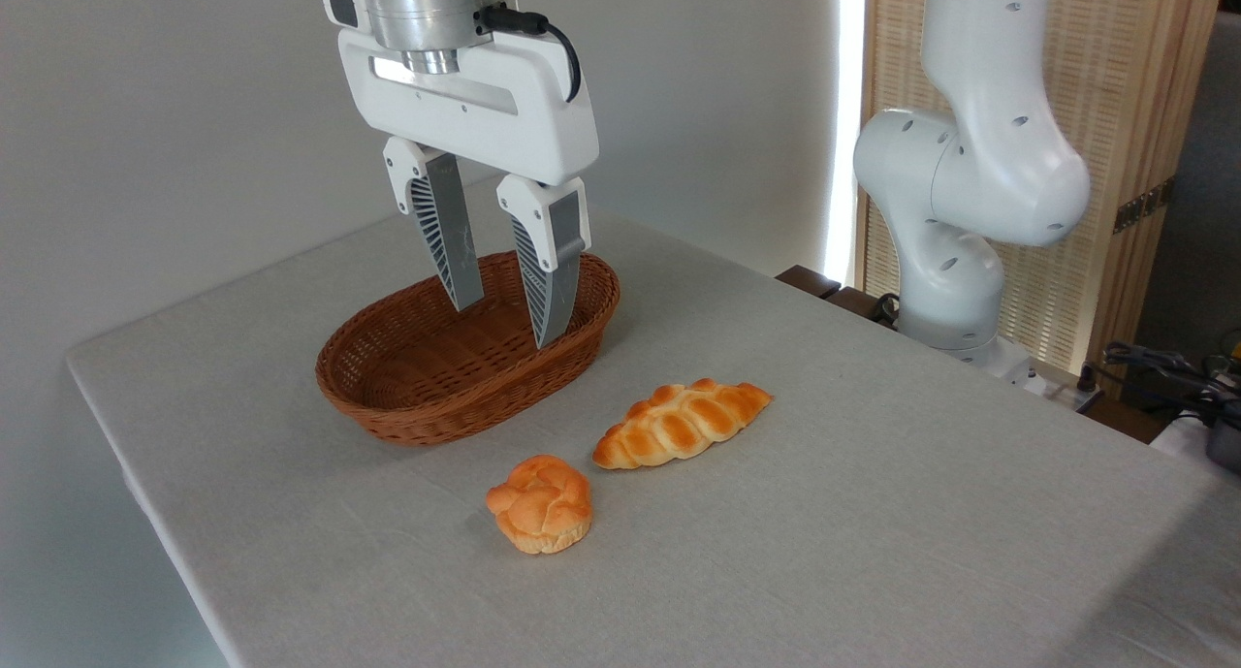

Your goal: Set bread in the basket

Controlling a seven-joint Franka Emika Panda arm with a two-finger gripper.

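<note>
Beside basket (417, 397), bread (540, 503) unobstructed

Table (873, 552): basket (427, 397), bread (541, 503), loaf (679, 422).

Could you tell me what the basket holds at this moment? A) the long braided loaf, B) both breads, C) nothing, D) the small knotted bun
C: the basket shows only bare weave inside, while the bun and the braided loaf both lie on the table in front of it, and the open claw holds nothing.
</note>
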